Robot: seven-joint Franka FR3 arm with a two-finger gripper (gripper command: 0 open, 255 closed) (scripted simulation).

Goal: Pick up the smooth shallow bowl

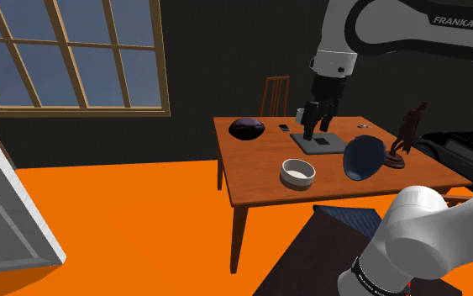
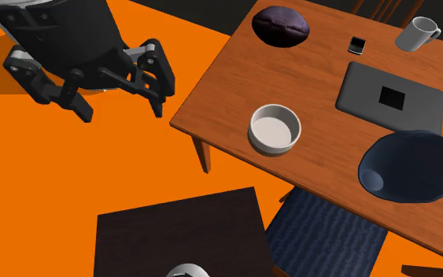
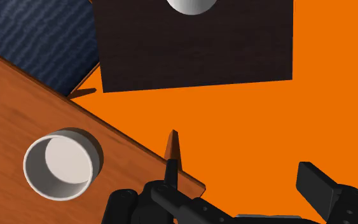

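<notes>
A low white bowl [image 1: 297, 173] [image 2: 275, 128] [image 3: 61, 163] with smooth walls stands near the front edge of the wooden table [image 1: 260, 168] [image 2: 322, 157]. A large dark blue bowl [image 1: 363, 157] [image 2: 408, 165] lies tilted beside it, and a dark purple bowl [image 1: 247, 128] [image 2: 281, 25] sits at the far corner. My black gripper [image 1: 316, 130] [image 2: 121, 110] [image 3: 228, 203] hangs high above the floor, open, with nothing between its fingers. In the wrist view, the orange floor just off the table's corner lies under it, and the white bowl is off to the side of one finger [image 3: 133, 203].
A flat grey laptop [image 2: 390, 97], a white mug [image 2: 416, 33] and a small phone [image 2: 358, 44] lie on the table's far part. A dark figurine [image 1: 407, 134] stands by the blue bowl. A blue-seated chair [image 2: 326, 228] and my dark stand [image 2: 180, 232] flank the near edge.
</notes>
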